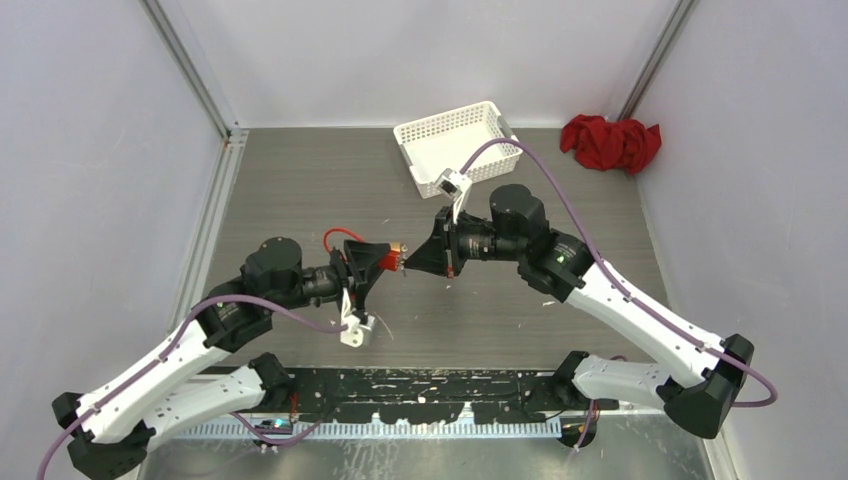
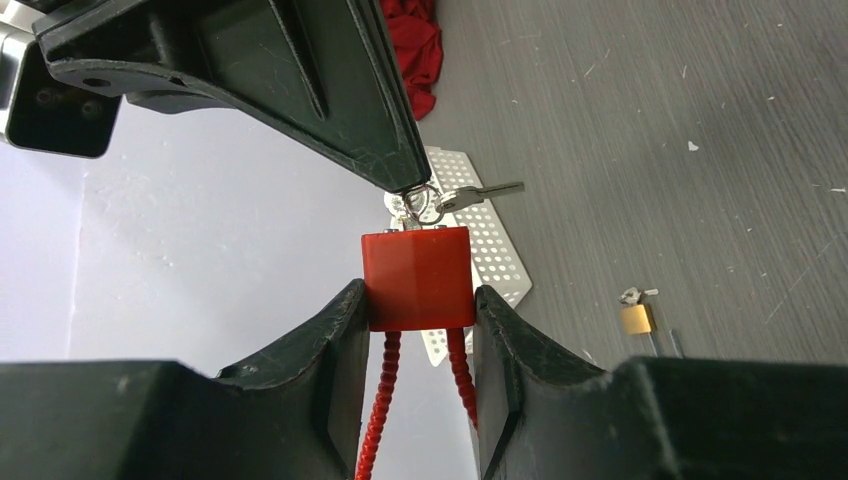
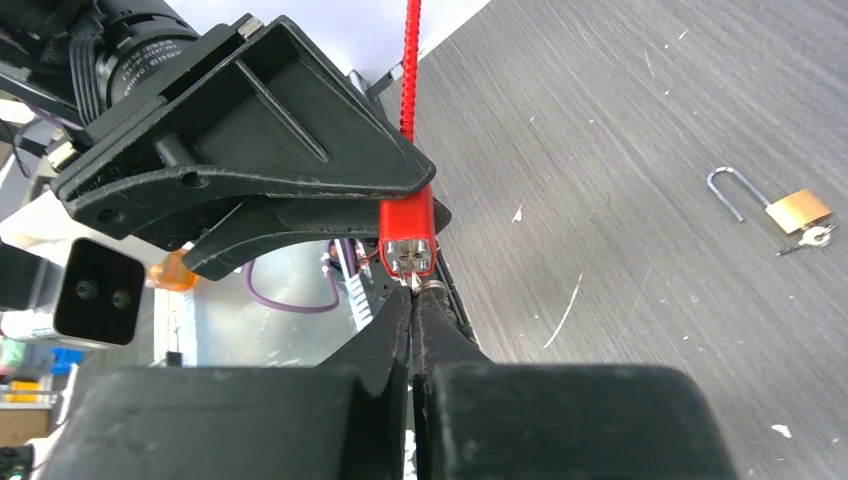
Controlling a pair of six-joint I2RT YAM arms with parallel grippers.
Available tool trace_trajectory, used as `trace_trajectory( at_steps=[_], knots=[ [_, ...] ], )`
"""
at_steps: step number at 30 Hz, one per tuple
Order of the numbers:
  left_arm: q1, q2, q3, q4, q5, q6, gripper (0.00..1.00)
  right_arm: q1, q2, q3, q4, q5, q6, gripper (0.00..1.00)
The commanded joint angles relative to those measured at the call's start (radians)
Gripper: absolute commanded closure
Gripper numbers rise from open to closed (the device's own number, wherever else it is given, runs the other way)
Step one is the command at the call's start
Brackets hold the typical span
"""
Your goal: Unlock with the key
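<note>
A red padlock (image 2: 418, 278) with a red ribbed cable shackle (image 2: 378, 410) is held above the table, my left gripper (image 2: 418, 300) shut on its two sides. Its keyhole end faces my right gripper (image 3: 413, 298), whose jaws are pressed together on the small silver key (image 2: 405, 207) at the lock's end face (image 3: 407, 250). A spare key (image 2: 482, 192) dangles from the same ring. From above, both grippers meet at the padlock (image 1: 392, 258), left gripper (image 1: 375, 262) on one side and right gripper (image 1: 412, 262) on the other.
A small brass padlock (image 3: 797, 210) with its shackle open and a key in it lies on the table. A white perforated basket (image 1: 455, 145) stands at the back, with a red cloth (image 1: 610, 142) at the back right.
</note>
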Motion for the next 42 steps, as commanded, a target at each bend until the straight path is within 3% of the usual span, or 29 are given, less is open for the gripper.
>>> trace_trajectory(
  at_steps=[1,19,29,37,42],
  knots=[
    [-0.004,0.008,0.07,0.012,0.034,-0.061,1.0,-0.005,-0.009,0.059,0.011,0.019,-0.071,0.97],
    [-0.003,0.075,0.151,0.02,0.049,-0.146,1.0,0.02,-0.067,0.025,0.059,0.066,-0.171,0.99],
    [-0.014,0.047,0.075,0.189,0.089,0.007,1.0,0.026,-0.038,-0.045,0.238,0.013,-0.01,0.99],
    [-0.062,0.032,0.045,0.211,0.141,0.132,1.0,0.038,0.002,-0.044,0.266,0.025,0.017,0.99],
    [-0.09,0.002,-0.04,0.305,0.121,0.287,1.0,0.037,-0.016,-0.066,0.298,0.059,0.088,0.99]
  ],
)
